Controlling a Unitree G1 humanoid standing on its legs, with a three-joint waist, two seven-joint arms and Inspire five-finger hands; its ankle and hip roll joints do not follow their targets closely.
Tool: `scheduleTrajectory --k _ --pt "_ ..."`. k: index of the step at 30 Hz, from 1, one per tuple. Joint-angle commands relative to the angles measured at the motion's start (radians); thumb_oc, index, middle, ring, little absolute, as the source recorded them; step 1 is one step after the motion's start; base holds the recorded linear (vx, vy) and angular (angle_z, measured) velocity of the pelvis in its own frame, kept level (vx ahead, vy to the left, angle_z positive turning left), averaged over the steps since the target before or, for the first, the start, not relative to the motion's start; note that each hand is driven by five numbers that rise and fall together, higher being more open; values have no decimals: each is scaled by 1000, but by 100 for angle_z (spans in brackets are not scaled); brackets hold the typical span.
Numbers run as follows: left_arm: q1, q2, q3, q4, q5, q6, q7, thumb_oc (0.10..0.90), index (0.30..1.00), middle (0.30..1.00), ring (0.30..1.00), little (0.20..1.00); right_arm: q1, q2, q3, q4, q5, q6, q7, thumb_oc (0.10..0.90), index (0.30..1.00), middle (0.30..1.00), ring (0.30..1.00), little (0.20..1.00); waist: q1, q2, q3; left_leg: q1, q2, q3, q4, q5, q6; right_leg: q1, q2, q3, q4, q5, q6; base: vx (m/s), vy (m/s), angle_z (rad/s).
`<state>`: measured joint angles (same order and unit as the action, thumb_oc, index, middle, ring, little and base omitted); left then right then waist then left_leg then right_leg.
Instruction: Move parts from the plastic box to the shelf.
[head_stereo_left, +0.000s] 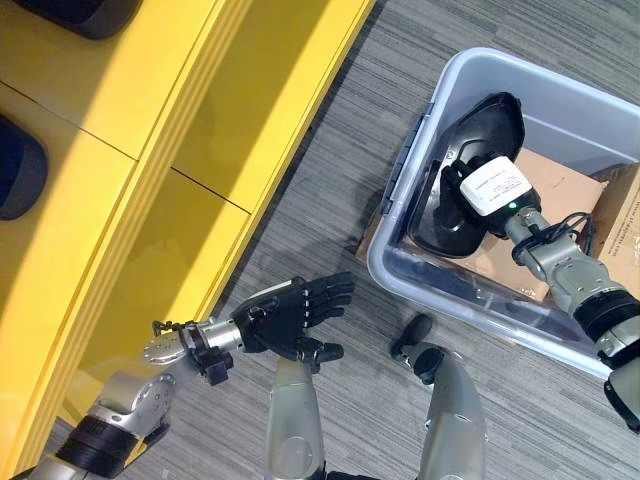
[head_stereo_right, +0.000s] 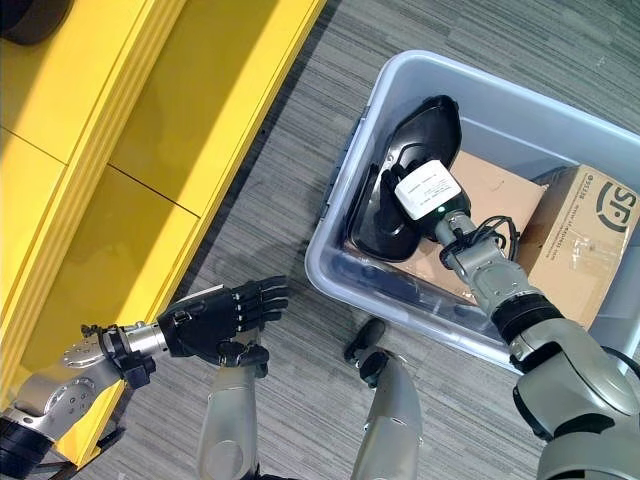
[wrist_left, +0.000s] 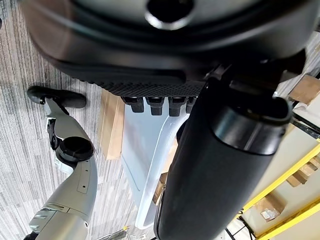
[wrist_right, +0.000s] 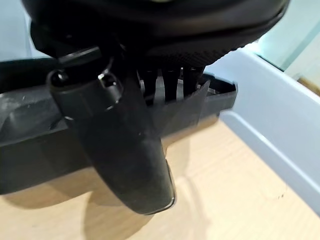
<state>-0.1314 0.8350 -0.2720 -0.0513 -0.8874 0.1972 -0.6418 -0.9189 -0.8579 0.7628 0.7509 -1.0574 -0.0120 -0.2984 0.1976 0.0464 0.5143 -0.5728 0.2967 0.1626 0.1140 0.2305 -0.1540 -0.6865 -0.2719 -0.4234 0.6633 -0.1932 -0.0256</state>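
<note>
- On your far left runs the yellow shelf (head_stereo_left: 120, 150); dark rounded objects (head_stereo_left: 15, 170) already lie on its top at the edge of the head views, though you cannot tell from here whether they are parts of the same kind.
- Your left hand (head_stereo_left: 290, 315) hovers over the grey carpet floor (head_stereo_left: 330, 150), beside the shelf front and well apart from the box. Its fingers are stretched out and relaxed, and it holds nothing.
- Moving right, the grey plastic box (head_stereo_right: 340, 265) sits on the floor with a flat sheet of cardboard (head_stereo_right: 490, 185) lining its bottom.
- Inside it, a large black moulded part (head_stereo_right: 415, 150) stands tilted against the box wall nearest the shelf. This is the thing you have to move, and it has not left the box.
- Your right hand (head_stereo_right: 425, 190) reaches into the box and lies against that part. In the right wrist view its fingers (wrist_right: 165, 80) hook over the part's edge and the thumb lies along its side, but the hand is only starting to close on it.
- At the far right of the box sits a brown cardboard carton (head_stereo_right: 580, 240).
- By my reading you are at the pick-up: the lift, the carry across the floor and the placing on the shelf all remain.
</note>
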Motion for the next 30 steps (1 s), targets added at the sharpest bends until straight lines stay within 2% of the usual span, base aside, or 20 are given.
scheduleTrajectory --k 1,2,3,6,11,18,24,30 --pt "-19 -31 18 -92 -32 -30 -40 900 1000 1000 1000 1000 26 -53 46 139 14 -41 14 400 300 300 300 300 24 24 6 -36 27 24 -19 14 1 75 37 -22 -12 12 53 0 0 0" --pt "-14 -25 22 -93 -35 -29 -47 900 1000 1000 1000 1000 14 -64 56 110 -74 -77 -40 400 300 300 300 300 22 23 6 -30 25 25 -19 11 2 80 38 -20 -19 17 53 0 0 0" --pt "-10 -21 25 -92 -34 -31 -51 900 1000 1000 1000 1000 9 -70 65 88 -134 -103 -44 400 300 300 300 300 22 22 6 -27 24 26 -20 10 2 82 38 -19 -24 19 54 0 0 0" --pt "-8 -17 27 -92 -31 -39 -58 900 1000 1000 1000 1000 8 -96 92 11 -211 -178 -117 400 300 300 300 300 16 17 6 -15 24 28 -24 11 1 93 41 -17 -36 23 56 -1 11 -1" --pt "-4 -23 17 -98 -26 -50 -50 900 1000 1000 1000 1000 16 -95 91 -46 -176 -202 -147 400 300 300 300 300 10 17 6 10 24 33 -28 7 1 111 45 -10 -51 31 59 1 38 -2" --pt "13 -34 19 -95 -38 -69 -58 900 1000 1000 1000 1000 32 -102 62 -129 -94 -248 -259 400 300 300 300 300 -8 20 6 88 17 43 -55 -3 3 177 58 5 -112 49 63 13 80 -7" --pt "20 -49 19 -98 -37 -73 -68 900 1000 1000 1000 1000 71 -101 23 -195 -92 -282 -247 400 300 300 300 300 -20 19 6 151 15 60 -65 -15 4 233 62 13 -143 52 68 33 97 -3" --pt "47 -67 26 -96 -35 -91 -77 900 1000 1000 1000 1000 136 -144 -17 -288 28 -266 -225 400 300 300 300 300 -40 12 6 250 11 83 -85 -28 5 324 66 22 -193 55 78 48 122 -5"
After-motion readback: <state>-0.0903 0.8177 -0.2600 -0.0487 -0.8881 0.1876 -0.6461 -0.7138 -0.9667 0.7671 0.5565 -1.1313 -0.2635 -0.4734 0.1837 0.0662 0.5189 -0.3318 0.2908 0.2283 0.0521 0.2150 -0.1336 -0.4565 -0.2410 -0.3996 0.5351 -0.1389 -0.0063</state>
